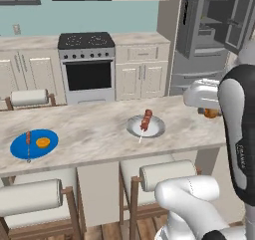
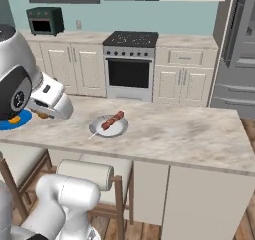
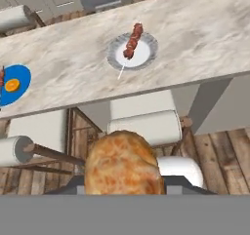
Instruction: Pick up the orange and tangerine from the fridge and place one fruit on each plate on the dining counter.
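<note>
A home kitchen: stove (image 1: 87, 64), fridge (image 1: 209, 35), dining counter (image 1: 99, 129)

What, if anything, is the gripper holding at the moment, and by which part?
The gripper holds an orange fruit, clamped across its sides.

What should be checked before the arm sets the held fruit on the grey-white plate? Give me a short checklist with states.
1. Fruit held in the gripper: ok, the orange fruit sits between the fingertips.
2. Blue plate already bears a fruit: ok.
3. Grey-white plate free of fruit: ok, it bears a skewer alone.
4. Room beside the skewer for the fruit: cannot tell, the skewer crosses the middle.
5. Gripper above the plate: not ok, the hand view looks down on stools and floor, short of the dining counter.
</note>
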